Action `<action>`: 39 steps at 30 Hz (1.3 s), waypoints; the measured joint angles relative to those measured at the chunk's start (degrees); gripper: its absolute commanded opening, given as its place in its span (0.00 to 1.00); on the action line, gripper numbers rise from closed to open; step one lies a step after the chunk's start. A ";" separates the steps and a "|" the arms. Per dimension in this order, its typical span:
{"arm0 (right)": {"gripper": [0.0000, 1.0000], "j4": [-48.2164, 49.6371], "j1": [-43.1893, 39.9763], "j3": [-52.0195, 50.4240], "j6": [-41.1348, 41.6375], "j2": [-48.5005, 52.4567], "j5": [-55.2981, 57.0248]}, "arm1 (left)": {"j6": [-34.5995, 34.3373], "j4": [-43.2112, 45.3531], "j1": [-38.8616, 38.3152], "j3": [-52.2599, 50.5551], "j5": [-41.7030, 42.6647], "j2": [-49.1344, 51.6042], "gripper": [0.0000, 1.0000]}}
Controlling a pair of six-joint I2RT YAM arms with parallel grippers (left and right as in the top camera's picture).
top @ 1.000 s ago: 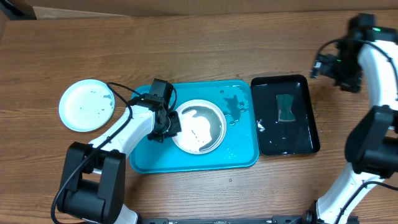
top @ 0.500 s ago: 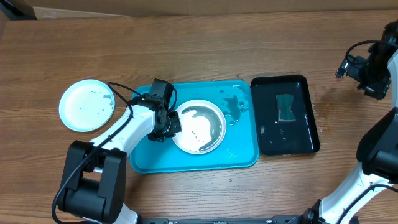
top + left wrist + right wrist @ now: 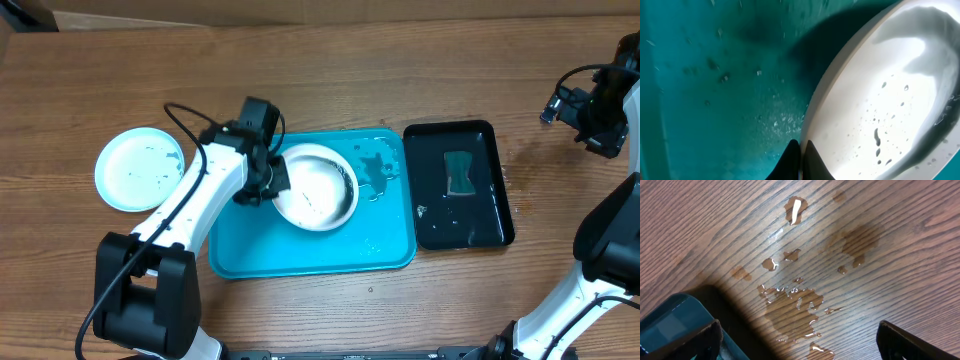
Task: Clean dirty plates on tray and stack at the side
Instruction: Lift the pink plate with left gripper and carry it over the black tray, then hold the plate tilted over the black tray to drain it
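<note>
A white plate (image 3: 320, 188) with small dark specks and water drops is held tilted over the turquoise tray (image 3: 300, 258). My left gripper (image 3: 272, 188) is shut on its left rim. In the left wrist view the fingers (image 3: 799, 156) pinch the plate's edge (image 3: 880, 110) above the wet tray floor (image 3: 715, 75). A pale-blue-rimmed plate (image 3: 140, 168) lies on the table left of the tray. No third plate shows. My right gripper (image 3: 572, 108) is open and empty at the far right, over wet wood (image 3: 800, 345).
A glossy black tray (image 3: 496, 150) with a green sponge (image 3: 459, 173) in water stands right of the turquoise tray. Its corner (image 3: 670, 325) shows in the right wrist view, next to a water puddle (image 3: 795, 310) on the table.
My left gripper has lifted the white plate by its rim and shifted it toward the tray's far side, tilted. My right arm swung out to the right edge, then held still.
</note>
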 measured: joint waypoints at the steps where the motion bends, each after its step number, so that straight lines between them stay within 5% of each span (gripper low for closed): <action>1: 1.00 0.00 0.00 0.00 0.00 0.00 0.00 | 0.00 -0.79 0.00 1.46 -0.63 0.00 0.04; 10: 1.00 0.00 0.00 0.00 0.02 0.00 0.00 | 0.04 -3.37 -3.02 12.55 -5.05 0.00 0.04; 27: 1.00 0.00 -0.02 0.00 0.02 0.00 0.02 | -0.22 16.74 -24.79 14.36 -8.20 5.77 0.04; 34: 1.00 0.00 0.00 0.00 -0.02 0.00 0.00 | 2.05 21.40 -33.31 14.82 -17.57 8.79 0.04; 39: 1.00 0.00 -0.02 0.00 0.00 0.00 0.02 | 10.64 21.73 -40.44 17.84 -33.22 8.79 0.04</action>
